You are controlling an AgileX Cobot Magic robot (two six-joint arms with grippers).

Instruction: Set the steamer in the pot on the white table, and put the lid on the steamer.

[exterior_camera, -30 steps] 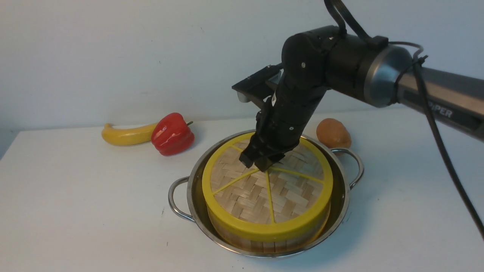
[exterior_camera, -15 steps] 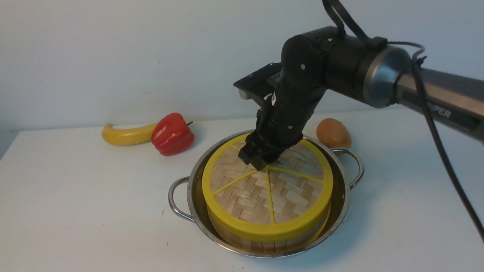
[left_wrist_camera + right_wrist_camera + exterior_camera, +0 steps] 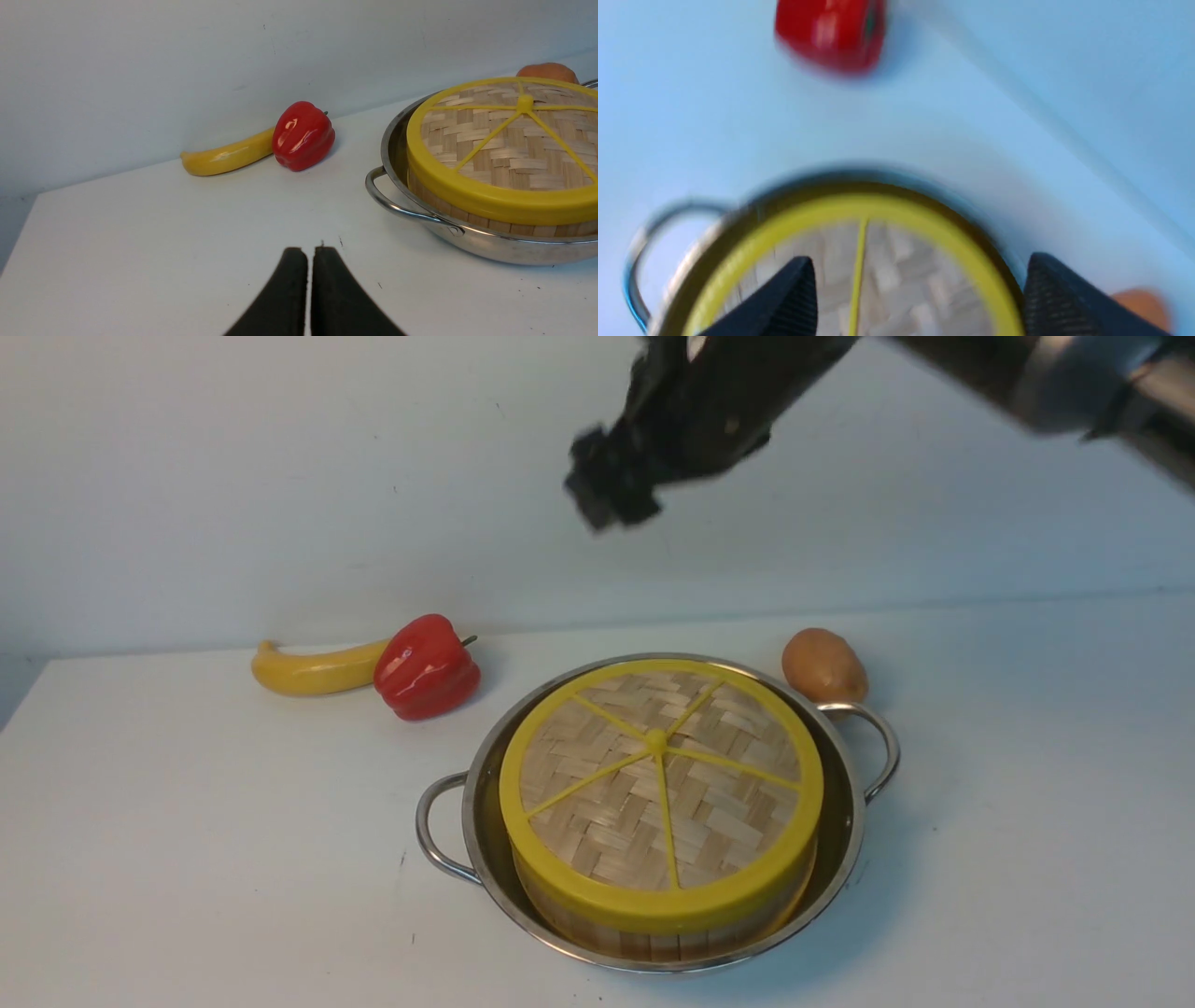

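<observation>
Right gripper (image 3: 611, 490) hangs high above the pot (image 3: 845, 840), jaws spread and empty; lid (image 3: 658, 784) sits on the steamer (image 3: 653, 933) inside it. Placement looks finished; only retreat remains.

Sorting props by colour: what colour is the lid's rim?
Yellow: the lid has a thick yellow rim, clearest in the front view.

A plain pale blue-grey wall (image 3: 280, 476) stands behind, evenly lit.

no readable text, labels, brands or numbers on anything in view
</observation>
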